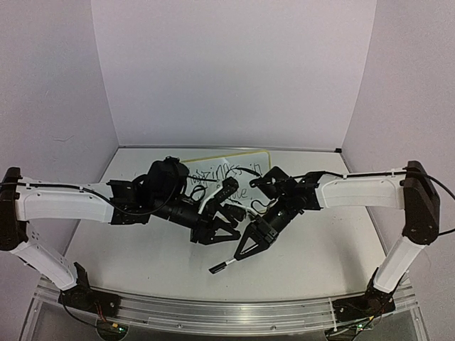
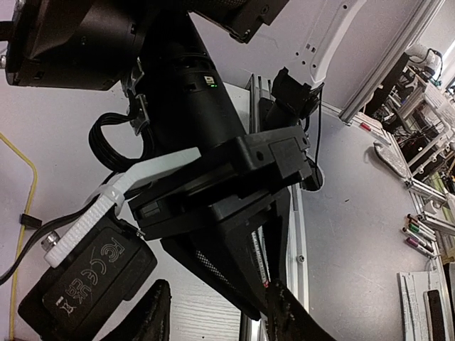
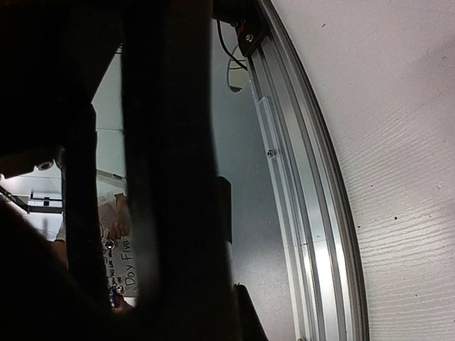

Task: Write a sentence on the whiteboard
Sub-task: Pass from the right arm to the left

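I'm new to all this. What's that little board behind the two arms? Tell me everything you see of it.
The whiteboard is small, white, with a pale yellow rim and rounded corners. It sits at the far middle of the table, near the back wall; flat or propped, I cannot tell. Black handwriting runs in two lines. The left arm and right arm hide its near part.

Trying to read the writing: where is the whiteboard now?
In the top view the whiteboard sits at the far middle of the table, behind the left pincer and right pincer, whose arms hide its lower part.
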{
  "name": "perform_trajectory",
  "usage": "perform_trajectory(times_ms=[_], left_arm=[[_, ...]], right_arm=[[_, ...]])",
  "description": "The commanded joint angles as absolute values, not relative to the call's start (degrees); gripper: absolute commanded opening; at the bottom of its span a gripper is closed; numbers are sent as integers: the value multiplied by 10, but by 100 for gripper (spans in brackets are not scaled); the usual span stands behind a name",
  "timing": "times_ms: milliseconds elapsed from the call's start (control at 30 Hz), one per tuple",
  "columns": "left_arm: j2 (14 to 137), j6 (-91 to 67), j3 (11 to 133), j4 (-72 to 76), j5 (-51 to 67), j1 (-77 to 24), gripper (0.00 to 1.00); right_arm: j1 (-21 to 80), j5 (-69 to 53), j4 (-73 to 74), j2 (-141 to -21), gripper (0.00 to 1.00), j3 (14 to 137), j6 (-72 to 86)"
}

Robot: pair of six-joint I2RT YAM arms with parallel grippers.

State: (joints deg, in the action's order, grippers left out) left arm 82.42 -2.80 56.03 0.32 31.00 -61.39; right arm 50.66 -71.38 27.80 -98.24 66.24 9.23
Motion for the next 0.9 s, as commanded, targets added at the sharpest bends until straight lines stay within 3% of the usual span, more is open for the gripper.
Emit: perform_trajectory(times_ms=[0,367,867], left_arm=[[782,-21,546,-15,293,-611,50],[766,-35,512,-79,302,-612,59],[810,-41,535,-88,351,-636,54]], right_arm=[[498,-710,264,-955,0,673,90],[486,-711,265,-937,0,680,96],[485,-696,265,-939,0,693,93]])
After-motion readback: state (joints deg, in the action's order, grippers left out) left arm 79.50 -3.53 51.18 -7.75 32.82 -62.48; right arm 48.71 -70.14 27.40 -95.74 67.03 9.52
